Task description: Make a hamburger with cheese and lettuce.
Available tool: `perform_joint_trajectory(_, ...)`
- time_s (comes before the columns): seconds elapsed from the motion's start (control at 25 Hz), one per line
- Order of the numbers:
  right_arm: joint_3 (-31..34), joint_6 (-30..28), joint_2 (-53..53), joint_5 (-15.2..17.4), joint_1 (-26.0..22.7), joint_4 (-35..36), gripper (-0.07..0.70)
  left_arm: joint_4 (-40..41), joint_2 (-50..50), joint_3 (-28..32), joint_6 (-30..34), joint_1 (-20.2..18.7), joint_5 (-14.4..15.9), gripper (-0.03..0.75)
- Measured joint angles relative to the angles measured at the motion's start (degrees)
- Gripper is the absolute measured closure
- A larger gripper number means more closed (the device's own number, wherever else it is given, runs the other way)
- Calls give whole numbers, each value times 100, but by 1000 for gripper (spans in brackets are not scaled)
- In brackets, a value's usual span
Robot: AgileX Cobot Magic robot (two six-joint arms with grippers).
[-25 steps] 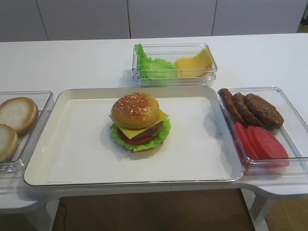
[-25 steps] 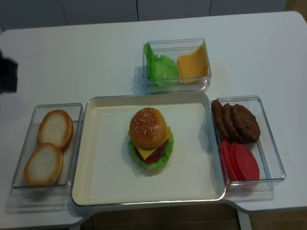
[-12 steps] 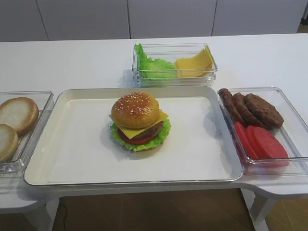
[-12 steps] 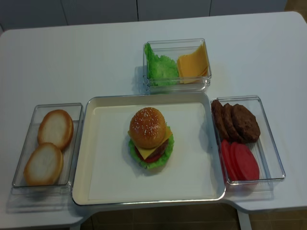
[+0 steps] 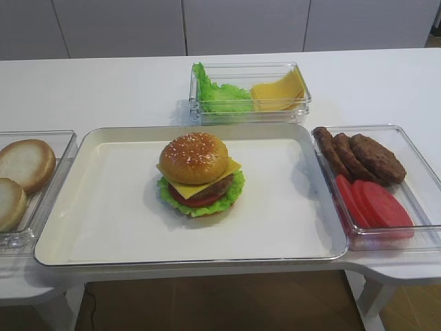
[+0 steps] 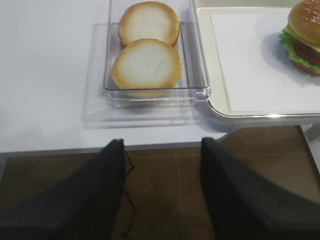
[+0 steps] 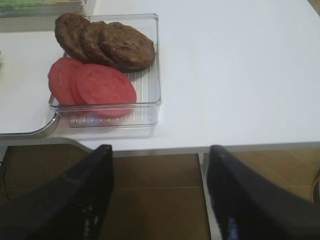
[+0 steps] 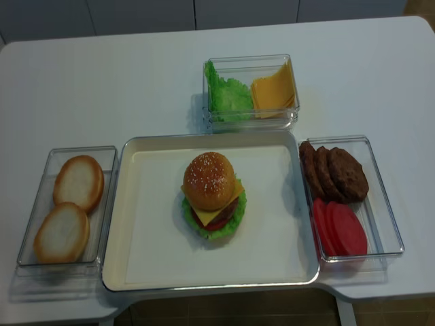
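Now, in the front exterior view, you see the hamburger [image 5: 198,174] standing complete near the middle of the tray [image 5: 110,227]: sesame dome on top, the cheese [image 5: 195,187] with its corners overhanging, the patty, the tomato, and the lettuce [image 5: 207,204] frilling out around the base. No arm shows in this view, so the step in hand looks like retreat; keep both arms back and low, and do not sweep over the tray.

From the right wrist, you look at the patties [image 7: 105,42] and the tomato slices [image 7: 92,85] in their clear bin. The right gripper [image 7: 159,200] hangs off the table's near edge, its dark fingers well apart with nothing between them.

From the left wrist, the bun halves [image 6: 146,50] lie in their bin just beside the tray, and the burger shows at the right edge. The left gripper [image 6: 161,192] likewise hangs higher than the table edge, jaws spread and empty. Stay clear of the edge when you swing anywhere.

From the overhead exterior view, the stack leans a little, the dome sitting slightly off centre, so I judge any nudge to the tray could topple it.
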Motion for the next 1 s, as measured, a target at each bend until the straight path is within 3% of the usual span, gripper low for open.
perform_joint_trajectory(0.4,0,0,0,0,0,0,185,0,-630,697,-9,0,17,341)
perform_joint_trajectory(0.76,0,0,0,0,0,0,185,0,-672,735,83,0,17,341)
perform_joint_trajectory(1.0,0,0,0,0,0,0,185,0,-672,798,100,0,-221,341)
